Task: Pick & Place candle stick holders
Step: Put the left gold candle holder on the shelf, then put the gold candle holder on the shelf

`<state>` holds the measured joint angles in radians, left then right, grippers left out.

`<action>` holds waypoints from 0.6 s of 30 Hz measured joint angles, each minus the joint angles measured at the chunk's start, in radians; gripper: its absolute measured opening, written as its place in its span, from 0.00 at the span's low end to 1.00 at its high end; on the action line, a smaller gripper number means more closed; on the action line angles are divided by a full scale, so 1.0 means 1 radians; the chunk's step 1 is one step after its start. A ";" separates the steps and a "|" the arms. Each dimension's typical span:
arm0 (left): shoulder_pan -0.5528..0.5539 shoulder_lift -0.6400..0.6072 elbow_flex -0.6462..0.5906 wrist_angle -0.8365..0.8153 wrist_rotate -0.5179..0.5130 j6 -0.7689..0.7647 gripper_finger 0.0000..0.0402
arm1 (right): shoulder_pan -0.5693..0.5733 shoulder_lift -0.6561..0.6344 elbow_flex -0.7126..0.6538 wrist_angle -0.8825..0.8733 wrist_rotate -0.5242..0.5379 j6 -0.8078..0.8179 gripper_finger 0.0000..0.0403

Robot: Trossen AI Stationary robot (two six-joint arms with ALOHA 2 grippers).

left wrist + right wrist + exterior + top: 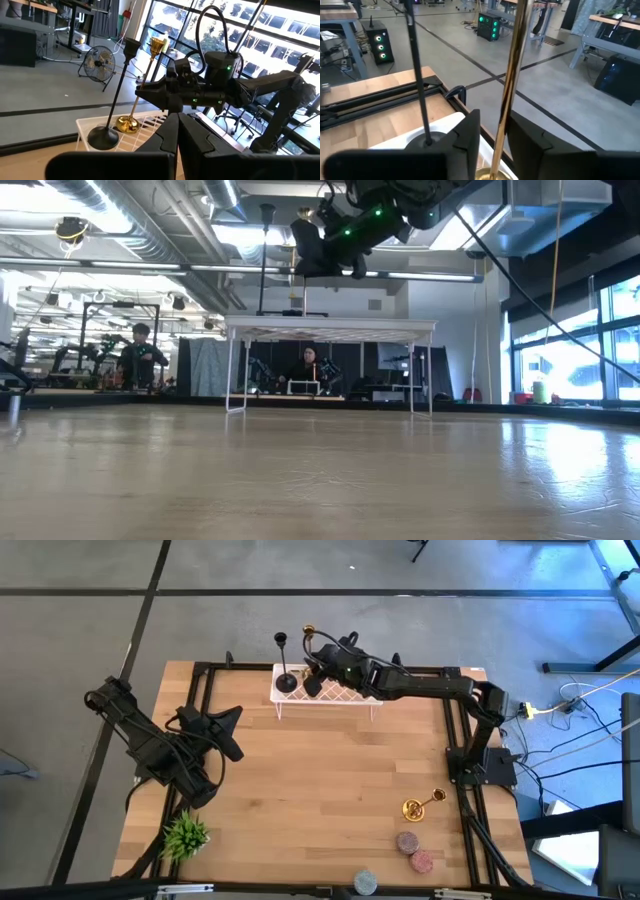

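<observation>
Between your right gripper's (492, 137) loosening fingers a gold holder (512, 75) stands racked beside the black holder (417, 75); the gold one (422, 804) behind remains.

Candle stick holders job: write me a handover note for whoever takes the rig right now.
Right tool: over the white wire rack at the table's far edge, fingers either side of the upright shiny gold candle stick holder's stem with a little gap showing; whether it has let go is unclear.
Left tool: shut, empty, waiting at the left side of the table.
Done: matte black candle stick holder stands on the rack beside the gold one.
Left: second shiny gold candle stick holder stands upright near the table's right edge; it has yet to go on the rack.
</observation>
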<state>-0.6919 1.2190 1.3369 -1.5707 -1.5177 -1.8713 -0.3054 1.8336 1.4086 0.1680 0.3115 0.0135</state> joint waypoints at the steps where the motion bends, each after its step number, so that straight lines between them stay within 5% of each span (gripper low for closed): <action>1: 0.000 0.000 0.000 0.000 0.000 0.000 0.01 | 0.002 0.000 0.000 0.000 0.000 0.000 0.28; 18: -0.013 0.000 0.000 0.002 -0.006 0.000 0.01 | 0.014 0.000 0.000 0.000 0.108 -0.015 0.50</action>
<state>-0.7051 1.2188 1.3369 -1.5685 -1.5242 -1.8709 -0.2916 1.8336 1.4086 0.1678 0.4191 -0.0013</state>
